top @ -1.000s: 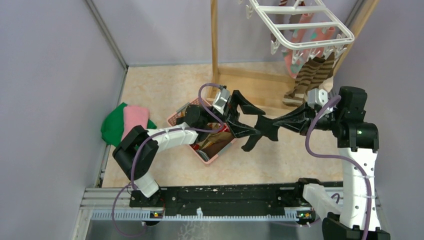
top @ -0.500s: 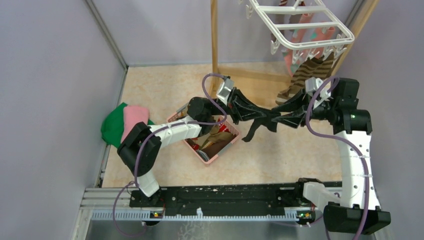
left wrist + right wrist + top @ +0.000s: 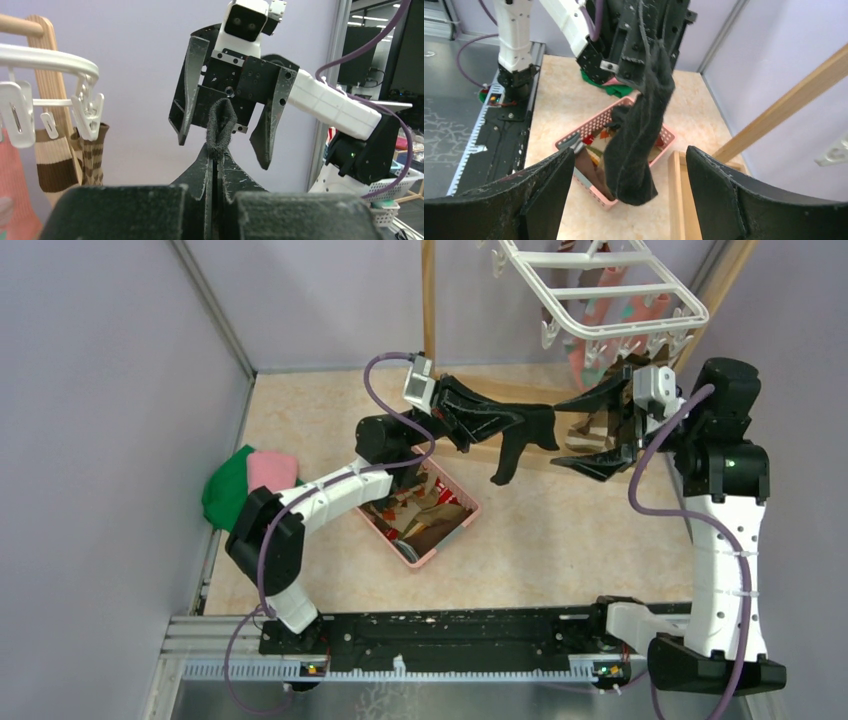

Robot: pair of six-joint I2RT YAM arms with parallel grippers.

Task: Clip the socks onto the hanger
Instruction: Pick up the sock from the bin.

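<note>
The left claw (image 3: 540,426) was clenched on the black sock (image 3: 505,455), its two dark fingers pressed flat together with a fuzzy loop of the cuff pinched up between them. From that grip the sock (image 3: 639,135) hung down as a limp, softly napped tube, bent at the heel, with its toe dangling in the air above the pink basket (image 3: 594,125). The basket was a shallow rectangle of perforated plastic, and crumpled brown and red socks lay inside it.

The right claw (image 3: 560,433) was released. Its broad, wedge-shaped black fingers (image 3: 544,190) were spread wide on either side of the hanging sock, and neither of them touched it.

Up to the right of both claws hung the hanger (image 3: 600,290), a white plastic frame of smooth slats with rounded corners. Small white clips (image 3: 90,112) dangled beneath its rim. A ribbed striped sock (image 3: 92,155) in brown and cream was already pinned there, with a salmon-pink sock (image 3: 12,185) just beside it.

The hanger was near the pale wooden stand (image 3: 429,300). The tabletop (image 3: 560,530) was a mottled beige sheet. At its left edge, well apart from the basket, lay a folded green cloth (image 3: 225,495) with a pink cloth (image 3: 270,470) on it.
</note>
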